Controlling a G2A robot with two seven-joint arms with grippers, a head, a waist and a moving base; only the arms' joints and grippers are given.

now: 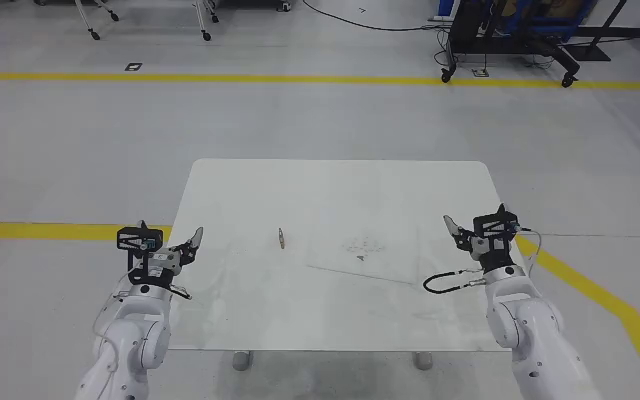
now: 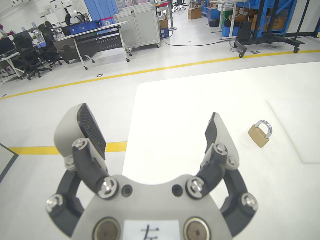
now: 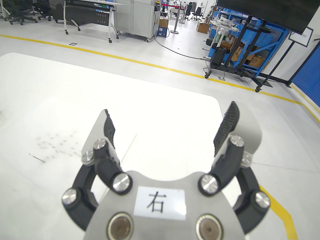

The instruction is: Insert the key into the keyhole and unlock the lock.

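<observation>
A brass padlock [image 1: 282,237] with a silver shackle lies on the white table [image 1: 330,310], left of centre; in the left wrist view the padlock [image 2: 260,134] rests on its side ahead of the gripper. A small thin dark item [image 1: 361,257], possibly the key, lies near the table's middle; the right wrist view shows this sliver [image 3: 37,158] beside faint scuff marks. My left gripper [image 1: 170,234] [image 2: 148,113] hovers open at the table's left edge, holding nothing. My right gripper [image 1: 476,218] [image 3: 170,108] stands open over the right edge, also holding nothing.
A thin white sheet [image 2: 295,131] lies flat on the table just beyond the padlock. A black cable loop [image 1: 445,283] hangs by the right arm. Yellow floor lines [image 1: 300,77] and distant workshop furniture surround the table.
</observation>
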